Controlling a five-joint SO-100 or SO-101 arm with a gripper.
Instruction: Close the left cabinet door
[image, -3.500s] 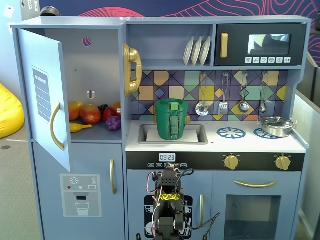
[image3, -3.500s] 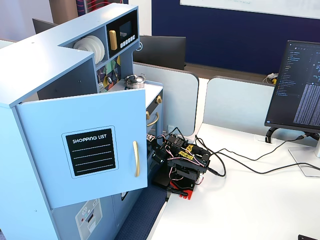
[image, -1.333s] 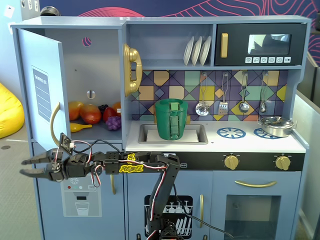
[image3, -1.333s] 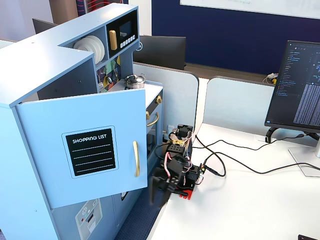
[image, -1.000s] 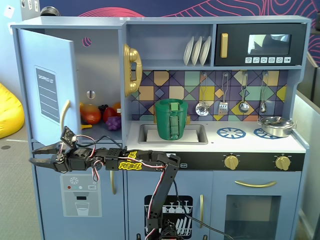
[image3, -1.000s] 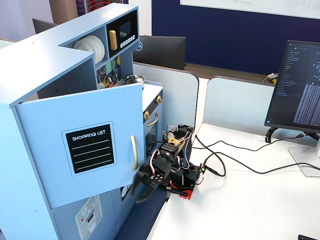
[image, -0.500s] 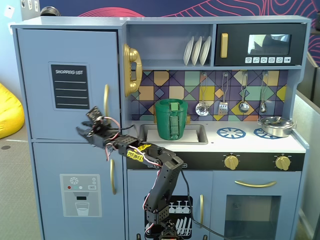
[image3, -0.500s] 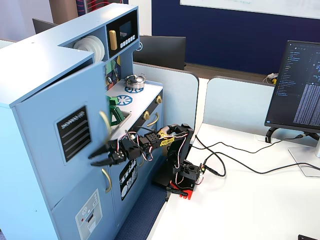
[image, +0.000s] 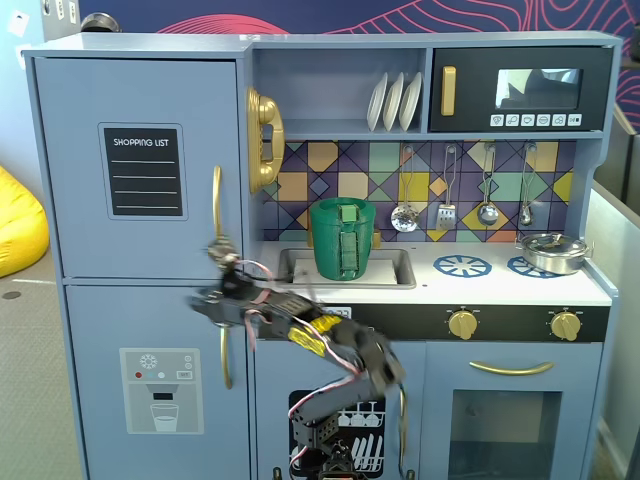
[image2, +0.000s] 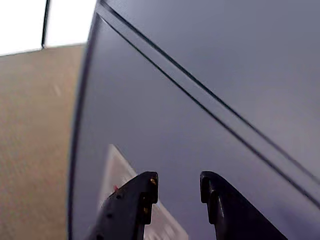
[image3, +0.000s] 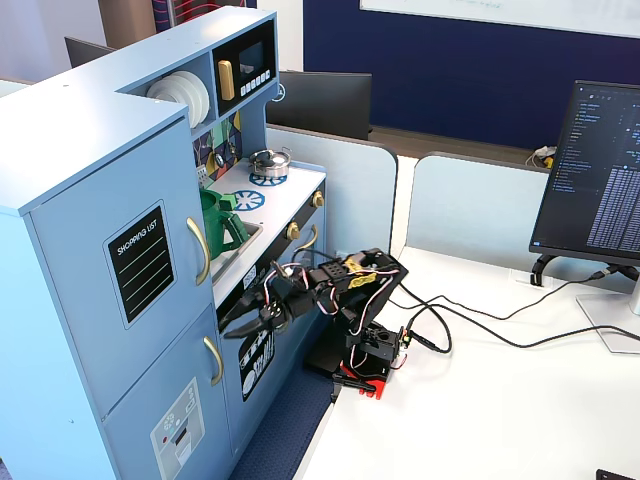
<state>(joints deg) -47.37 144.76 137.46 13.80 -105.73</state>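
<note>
The left cabinet door (image: 140, 165), the light-blue panel with the black shopping-list label (image: 145, 171) and curved gold handle (image: 216, 203), sits at the upper left of the toy kitchen (image3: 60, 130) and looks flush or very nearly flush with the frame in both fixed views. The gripper (image3: 243, 318) hangs just in front of the cabinet face, around the seam between this door and the lower door with the dispenser graphic (image: 160, 390). In the wrist view the gripper (image2: 178, 183) has its jaws apart with nothing between them, pointed at blue panel close ahead; whether the tips touch the surface is hard to tell from here.

To finish well, I would push flat with the fingertips on the upper panel near its handle edge, straight toward the cabinet, slowly, keeping clear of the handle so the tips do not catch, and stop once the panel seats
</note>
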